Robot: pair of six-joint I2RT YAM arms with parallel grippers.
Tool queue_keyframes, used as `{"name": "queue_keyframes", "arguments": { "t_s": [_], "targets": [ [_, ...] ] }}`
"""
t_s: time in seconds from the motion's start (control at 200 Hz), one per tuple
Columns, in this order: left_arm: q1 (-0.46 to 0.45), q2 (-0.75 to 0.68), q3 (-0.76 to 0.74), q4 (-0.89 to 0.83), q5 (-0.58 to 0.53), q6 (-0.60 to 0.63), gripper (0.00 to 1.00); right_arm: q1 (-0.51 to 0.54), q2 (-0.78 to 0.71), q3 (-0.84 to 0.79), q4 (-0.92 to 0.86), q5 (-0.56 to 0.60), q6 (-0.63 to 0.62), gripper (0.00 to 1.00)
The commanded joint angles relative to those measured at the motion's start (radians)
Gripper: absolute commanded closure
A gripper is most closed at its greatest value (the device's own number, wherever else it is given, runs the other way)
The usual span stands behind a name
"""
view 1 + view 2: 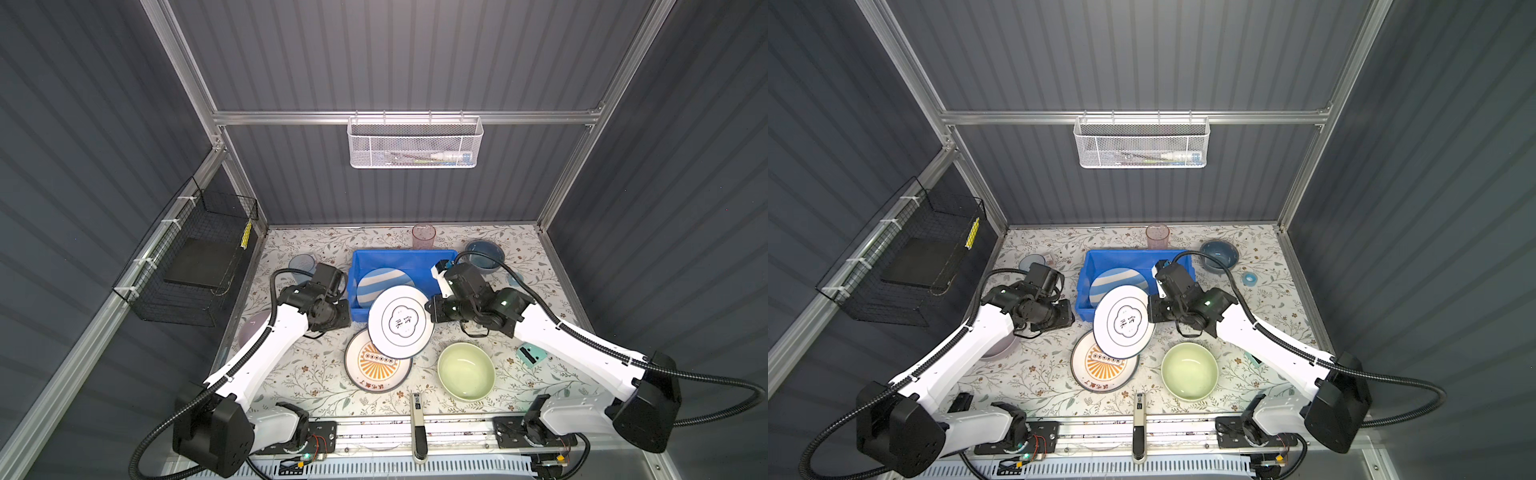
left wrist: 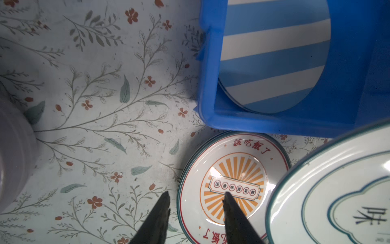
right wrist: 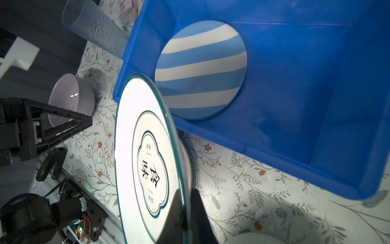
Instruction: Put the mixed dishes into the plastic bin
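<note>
Pinches white plate [image 1: 401, 322] by right rim in right gripper [image 3: 185, 196], bin [image 1: 405, 257] just beyond to far left, with left gripper [image 2: 196, 193] spread, empty.

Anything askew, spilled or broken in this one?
Only the white dark-rimmed plate stands out: it hangs tilted, pinched at its rim by the right gripper, overlapping the lettered plate and the near wall of the blue bin. That fits a carry, not a fault. No spill or breakage shows.
</note>
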Motion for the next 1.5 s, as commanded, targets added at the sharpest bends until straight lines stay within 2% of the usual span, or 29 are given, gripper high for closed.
{"name": "queue_keyframes", "arguments": {
  "t_s": [0.0,0.13,0.5,0.845,1.496],
  "targets": [
    [0.010,0.037,0.074,-0.028,-0.012,0.056,0.56,-0.055,0.019,0.056,0.075,-0.026,-0.016,1.00],
    [0.026,0.095,0.124,-0.011,-0.015,0.079,0.62,-0.116,0.069,0.110,0.102,-0.046,-0.024,1.00],
    [0.064,0.235,0.188,0.074,-0.007,0.133,0.68,-0.236,0.271,0.237,0.189,-0.104,-0.021,1.00],
    [0.075,0.337,0.215,0.110,0.009,0.156,0.72,-0.254,0.468,0.320,0.257,-0.156,0.013,1.00],
    [0.077,0.390,0.180,0.165,0.066,0.161,0.77,-0.251,0.649,0.347,0.336,-0.256,0.087,1.00]
  ]
}}
